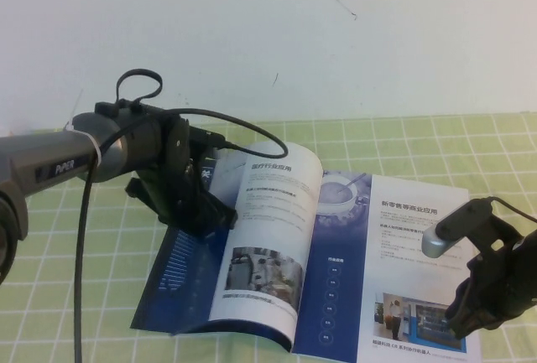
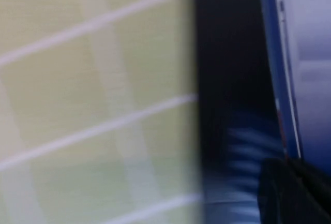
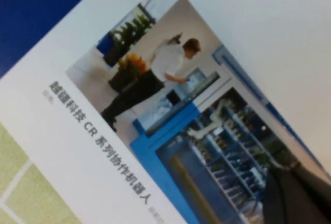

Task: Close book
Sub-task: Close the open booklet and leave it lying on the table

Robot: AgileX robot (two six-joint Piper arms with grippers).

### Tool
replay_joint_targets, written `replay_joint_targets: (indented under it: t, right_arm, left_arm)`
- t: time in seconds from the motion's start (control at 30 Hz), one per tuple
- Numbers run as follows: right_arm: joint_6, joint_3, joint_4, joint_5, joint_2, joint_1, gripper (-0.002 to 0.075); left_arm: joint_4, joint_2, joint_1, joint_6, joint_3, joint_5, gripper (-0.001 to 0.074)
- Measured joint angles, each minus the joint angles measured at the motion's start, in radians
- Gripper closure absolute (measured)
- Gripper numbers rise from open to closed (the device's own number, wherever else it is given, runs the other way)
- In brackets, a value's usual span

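The book (image 1: pixel 361 246) lies open on the checked cloth (image 1: pixel 67 296), between the 2 pincers. Its raised left leaf (image 1: pixel 268 220) curls just beside the left gripper (image 1: pixel 200 208); the right gripper (image 1: pixel 471 311) sits over the opposite page's corner. Whether either grips anything, I cannot tell. Light, floppy, glossy paper: probably best taken at the leaf's outer edge

Book (image 1: pixel 394 237) on table (image 1: pixel 42 296) w/ L gripper (image 1: pixel 200 210) at its left pages, R gripper (image 1: pixel 467 317) over near-right corner.
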Motion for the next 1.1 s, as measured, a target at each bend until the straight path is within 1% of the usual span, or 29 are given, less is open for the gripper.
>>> replay_joint_targets:
  t: [0.1, 0.23, 0.3, 0.37, 0.43, 0.63, 0.7, 0.9, 1.03, 1.1]
  right_arm:
    - [0.000, 0.000, 0.000, -0.010, 0.000, 0.000, 0.0729]
    - [0.000, 0.000, 0.000, -0.053, 0.000, 0.000, 0.0729]
    - [0.000, 0.000, 0.001, -0.069, 0.005, 0.000, 0.0729]
    - [0.000, 0.000, 0.002, -0.073, 0.005, 0.000, 0.0729]
    - [0.000, 0.000, 0.004, -0.075, 0.005, 0.000, 0.0729]
    - [0.000, 0.000, 0.006, -0.079, 0.007, 0.000, 0.0729]
    - [0.000, 0.000, 0.007, -0.079, 0.007, 0.000, 0.0729]
    - [0.000, 0.000, 0.008, -0.079, 0.007, 0.000, 0.0729]
    - [0.000, 0.000, 0.008, -0.079, 0.007, 0.000, 0.0729]
    - [0.000, 0.000, 0.008, -0.079, 0.007, 0.000, 0.0729]
  left_arm:
    - [-0.194, -0.006, -0.031, 0.120, 0.000, -0.002, 0.0738]
    - [-0.441, -0.015, -0.068, 0.235, 0.000, -0.005, 0.0738]
    - [-0.506, -0.024, -0.074, 0.304, -0.011, -0.005, 0.0738]
    - [-0.504, -0.046, -0.074, 0.329, -0.028, -0.007, 0.0738]
    - [-0.414, -0.072, -0.070, 0.293, -0.046, -0.007, 0.0738]
    - [0.090, -0.107, -0.048, -0.034, -0.061, 0.020, 0.0738]
    - [0.198, -0.100, -0.044, -0.100, -0.061, 0.040, 0.0738]
    - [0.332, -0.022, -0.044, -0.167, -0.061, 0.051, 0.0738]
    - [0.474, 0.039, -0.044, -0.279, -0.061, 0.105, 0.0738]
    - [0.512, 0.059, -0.044, -0.310, -0.061, 0.127, 0.0738]
